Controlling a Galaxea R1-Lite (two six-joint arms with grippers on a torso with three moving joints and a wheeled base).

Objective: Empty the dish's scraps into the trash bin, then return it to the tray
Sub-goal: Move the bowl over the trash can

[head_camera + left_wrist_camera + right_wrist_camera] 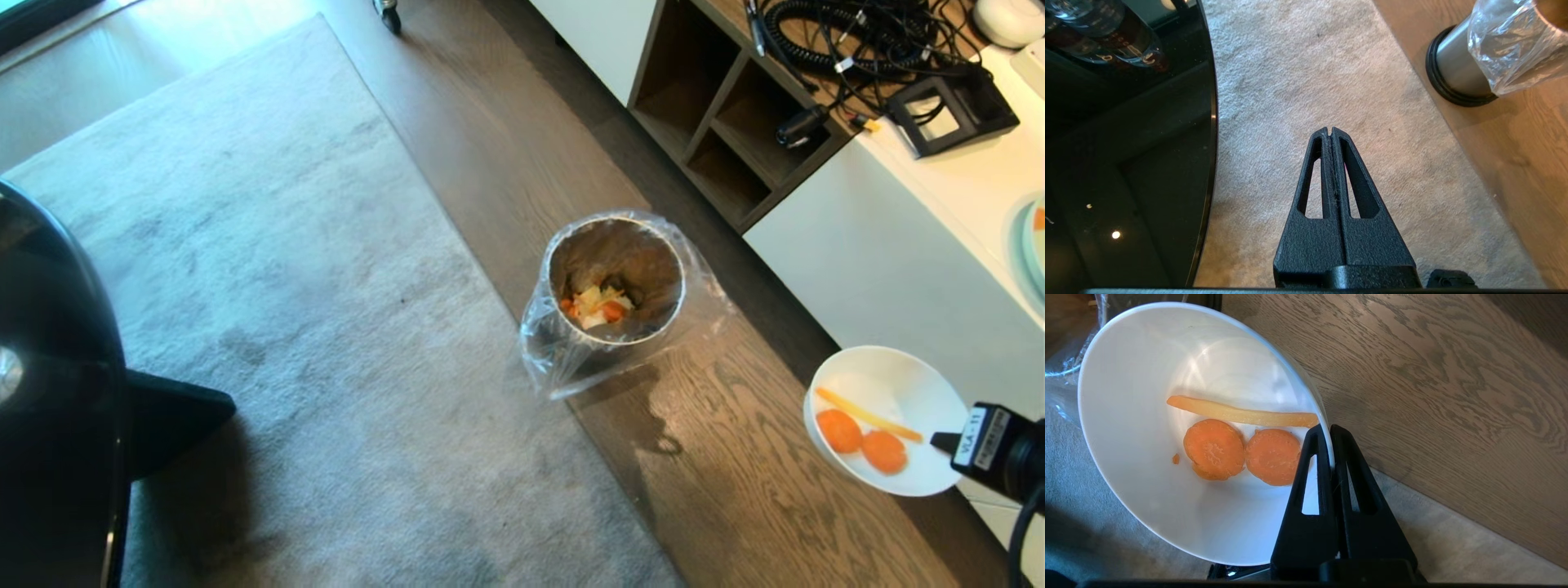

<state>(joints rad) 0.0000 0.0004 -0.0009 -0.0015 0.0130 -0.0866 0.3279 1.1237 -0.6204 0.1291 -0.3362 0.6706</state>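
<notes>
Item: round, glossy, plain white bowl (1147, 486), the dish of your task, at present carried clear of the wooden floor (506, 155) to the robot's right of the small cylindrical shiny metal trash bin (616, 282) with its clear plastic bag liner, and well apart from it. Contents: two round orange slices (1214, 449) lying side by side and touching, a thin yellow-orange strip (1241, 414) just beside them, and one small orange crumb; all sit loose on the inner wall. Hold: your right tool (1329, 430) is clamped on the rim, one finger inside and one outside, at the edge nearest the slices. Handling, by judgement: stiff, probably ceramic and breakable if dropped on the hard floor; the glaze looks slick, so a single pinch at the rim may let the bowl swing or slip when you tip it. The rim is the sensible place to take hold; keep the pinch firm. The scraps look light and moist, and may cling before they slide. The bin already contains some food waste. Your left tool (1331, 132) hangs idle over the grey carpet (1290, 81), fingers pressed together with nothing between them.
</notes>
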